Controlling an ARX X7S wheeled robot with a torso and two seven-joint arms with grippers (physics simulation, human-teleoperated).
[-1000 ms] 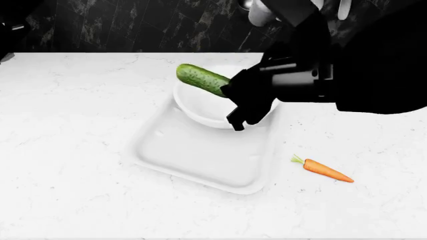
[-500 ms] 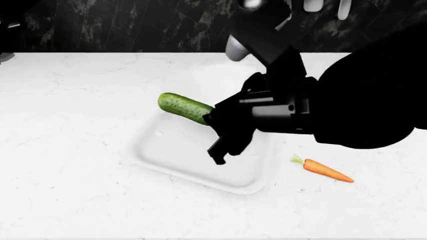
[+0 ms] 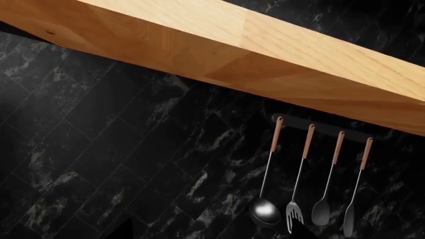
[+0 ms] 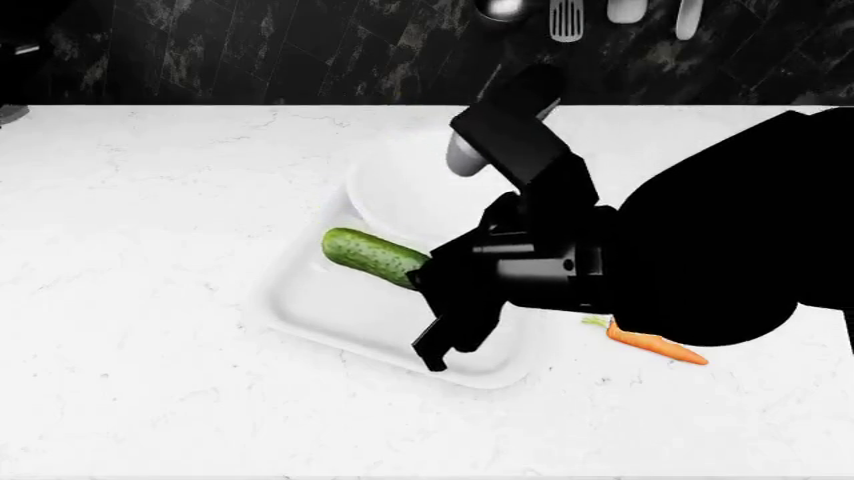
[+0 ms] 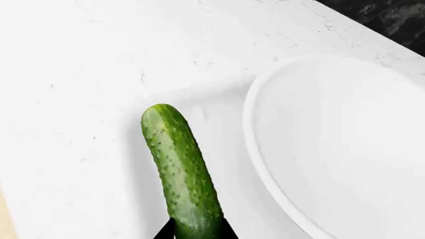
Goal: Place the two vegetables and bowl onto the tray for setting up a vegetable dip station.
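The cucumber [image 4: 372, 256] is held clamped at one end between the fingers of the right gripper [image 4: 424, 283], over the white tray [image 4: 320, 310], with its free end pointing toward the tray's left rim. The bowl [image 4: 400, 195] is seen on the tray's far part, just beside the cucumber. The carrot [image 4: 657, 346] lies on the marble counter [image 4: 134, 250] right of the tray, partly hidden by the arm; the left gripper is not shown.

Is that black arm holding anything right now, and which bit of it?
Yes. The right pincer grips the cucumber by one end; the rest juts out free above the tray, beside the bowl.
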